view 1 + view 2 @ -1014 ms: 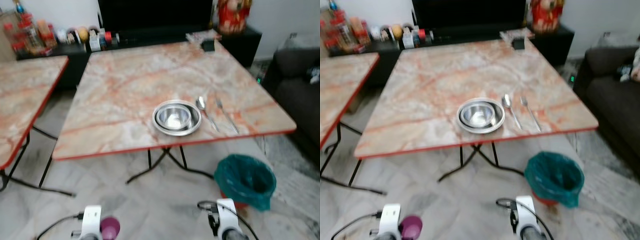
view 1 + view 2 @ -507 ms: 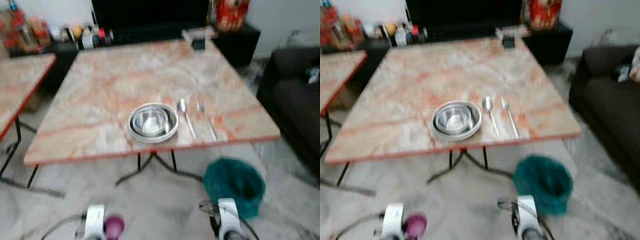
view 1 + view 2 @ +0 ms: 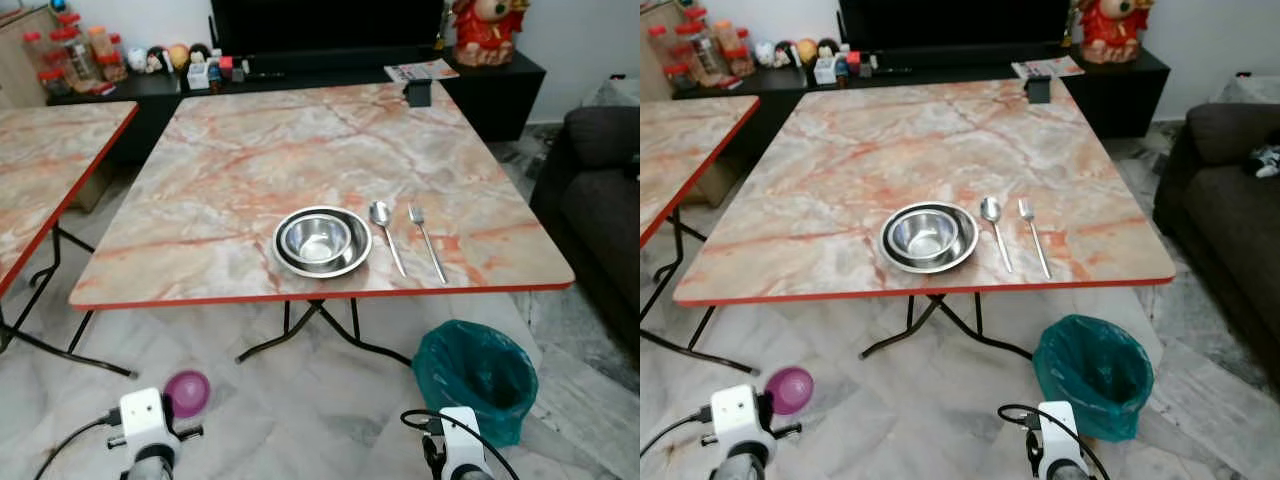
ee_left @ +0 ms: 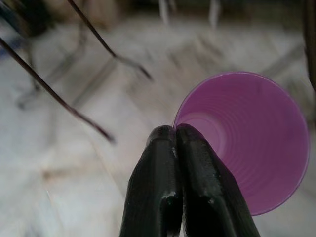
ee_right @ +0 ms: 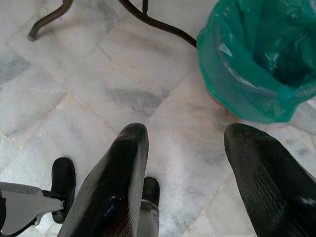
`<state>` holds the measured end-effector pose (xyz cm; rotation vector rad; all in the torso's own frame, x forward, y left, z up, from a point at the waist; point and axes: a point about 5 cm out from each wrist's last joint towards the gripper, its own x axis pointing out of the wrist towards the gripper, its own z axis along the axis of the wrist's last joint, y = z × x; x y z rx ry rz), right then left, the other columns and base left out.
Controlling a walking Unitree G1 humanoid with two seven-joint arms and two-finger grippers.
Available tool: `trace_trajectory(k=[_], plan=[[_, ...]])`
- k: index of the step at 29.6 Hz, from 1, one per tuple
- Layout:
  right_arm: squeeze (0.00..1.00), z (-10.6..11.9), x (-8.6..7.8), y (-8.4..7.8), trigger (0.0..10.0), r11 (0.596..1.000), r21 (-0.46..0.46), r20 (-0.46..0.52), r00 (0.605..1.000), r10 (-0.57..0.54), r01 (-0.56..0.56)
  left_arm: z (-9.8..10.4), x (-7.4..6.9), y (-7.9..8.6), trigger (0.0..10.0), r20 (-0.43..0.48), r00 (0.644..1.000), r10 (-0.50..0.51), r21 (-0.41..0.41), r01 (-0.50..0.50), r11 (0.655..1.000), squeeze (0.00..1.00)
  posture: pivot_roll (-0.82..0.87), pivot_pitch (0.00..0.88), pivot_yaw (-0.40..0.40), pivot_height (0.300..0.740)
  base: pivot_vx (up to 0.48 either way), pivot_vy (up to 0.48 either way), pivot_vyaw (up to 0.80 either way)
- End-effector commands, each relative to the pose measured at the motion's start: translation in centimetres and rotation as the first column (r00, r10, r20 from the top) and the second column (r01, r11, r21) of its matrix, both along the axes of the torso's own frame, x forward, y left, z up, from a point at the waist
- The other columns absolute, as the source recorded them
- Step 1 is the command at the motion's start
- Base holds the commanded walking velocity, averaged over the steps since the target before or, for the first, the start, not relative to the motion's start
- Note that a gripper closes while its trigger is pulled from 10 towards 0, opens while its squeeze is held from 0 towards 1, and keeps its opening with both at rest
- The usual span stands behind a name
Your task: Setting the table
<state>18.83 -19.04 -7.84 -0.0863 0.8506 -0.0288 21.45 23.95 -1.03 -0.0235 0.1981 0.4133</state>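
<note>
Left wrist view has our left gripper (image 4: 175, 140) pinched shut on the rim of the purple cup (image 4: 247, 143), whose mouth faces the camera, its axis running along the fingers. Our right gripper (image 5: 185, 148) hangs spread and empty over the floor beside the green bin (image 5: 256, 59). Ahead, on the table (image 3: 250, 160), the bowl (image 3: 322, 240) sits near the front edge, spoon (image 3: 385, 232) and fork (image 3: 427, 240) just right of it, handles toward us. We judge the cup belongs beside the bowl, ahead and right of our left arm.
</note>
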Motion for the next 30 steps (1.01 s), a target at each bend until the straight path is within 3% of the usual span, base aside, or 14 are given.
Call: trace_trajectory(k=[1, 3, 5, 9, 13, 16, 18, 19, 21, 22, 25, 29, 30], plan=[[0.00, 0.1, 0.3, 0.1, 10.0, 1.000, -0.001, 0.008, 1.000, 0.006, -0.006, 2.2, 0.4, 1.5, 10.0, 0.118, 0.989, 0.093, 0.049, -0.099, 0.994, 0.00, -0.01, 0.043, 0.047, 0.740, 0.000, 0.000, 0.00], [0.00, 0.2, 0.3, 0.1, 10.0, 1.000, -0.004, 0.008, 1.000, 0.009, -0.009, 4.0, 1.2, 2.1, 10.0, 0.205, 0.969, 0.135, 0.069, -0.152, 0.986, 0.00, 0.00, 0.039, 0.041, 0.740, 0.000, 0.000, 0.00], [0.00, 0.2, 0.4, 0.2, 10.0, 1.000, -0.004, 0.008, 1.000, 0.009, -0.009, 4.6, 1.4, 2.3, 10.0, 0.228, 0.964, 0.136, 0.080, -0.157, 0.984, 0.00, 0.00, 0.039, 0.041, 0.740, 0.000, 0.000, 0.00], [0.00, 0.2, 0.4, 0.3, 10.0, 1.000, -0.006, 0.008, 1.000, 0.019, -0.019, 7.4, 2.6, 2.6, 10.0, 0.319, 0.943, 0.093, 0.171, -0.154, 0.973, 0.00, 0.00, 0.036, 0.042, 0.740, 0.000, 0.000, 0.00], [0.00, 0.2, 0.5, 0.4, 10.0, 1.000, -0.007, 0.011, 1.000, 0.014, -0.014, 11.5, 4.0, 3.2, 10.0, 0.438, 0.897, 0.061, 0.238, -0.181, 0.954, 0.00, 0.00, 0.029, 0.047, 0.740, 0.000, 0.000, 0.00], [0.00, 0.2, 0.5, 0.4, 10.0, 1.000, -0.007, 0.012, 1.000, 0.013, -0.013, 12.3, 4.2, 3.2, 10.0, 0.454, 0.890, 0.050, 0.255, -0.183, 0.949, 0.00, 0.00, 0.029, 0.047, 0.740, 0.000, 0.000, 0.00], [0.00, 0.2, 0.6, 0.4, 10.0, 1.000, -0.005, 0.013, 1.000, 0.009, -0.009, 14.8, 5.8, 2.3, 10.0, 0.504, 0.863, -0.025, 0.240, -0.112, 0.964, 0.00, 0.00, 0.030, 0.050, 0.740, 0.000, 0.000, 0.00], [0.00, 0.3, 0.6, 0.4, 10.0, 1.000, -0.004, 0.014, 1.000, 0.006, -0.006, 16.0, 7.4, 0.7, 10.0, 0.506, 0.853, -0.129, 0.210, 0.023, 0.977, 0.00, 0.00, 0.030, 0.053, 0.740, 0.000, 0.000, 0.00], [0.00, 0.3, 0.7, 0.5, 10.0, 1.000, -0.003, 0.015, 1.000, 0.005, -0.005, 16.3, 8.4, -0.7, 10.0, 0.490, 0.848, -0.202, 0.204, 0.113, 0.972, 0.00, -0.01, 0.029, 0.057, 0.740, 0.000, 0.000, 0.00], [0.00, 0.3, 0.7, 0.5, 10.0, 1.000, 0.000, 0.018, 1.000, 0.000, 0.000, 16.5, 9.1, -2.0, 10.0, 0.491, 0.836, -0.245, 0.158, 0.192, 0.969, 0.00, -0.01, 0.029, 0.057, 0.740, 0.000, 0.000, 0.00], [0.00, 0.3, 0.7, 0.5, 10.0, 1.000, 0.004, 0.022, 1.000, -0.008, 0.008, 16.6, 9.8, -3.2, 10.0, 0.481, 0.831, -0.280, 0.138, 0.243, 0.960, 0.00, -0.02, 0.028, 0.061, 0.740, 0.000, 0.000, 0.00], [0.00, 0.4, 0.8, 0.6, 10.0, 1.000, 0.001, 0.025, 1.000, -0.008, 0.008, 16.2, 12.2, -7.3, 10.0, 0.435, 0.823, -0.366, 0.012, 0.402, 0.916, 0.00, -0.03, 0.022, 0.066, 0.740, 0.000, 0.000, 0.00], [0.00, 0.4, 0.9, 0.6, 10.0, 1.000, 0.001, 0.025, 1.000, -0.008, 0.008, 16.2, 12.3, -7.5, 10.0, 0.429, 0.822, -0.374, 0.002, 0.413, 0.911, 0.00, -0.03, 0.022, 0.066, 0.740, 0.000, 0.000, 0.00]])
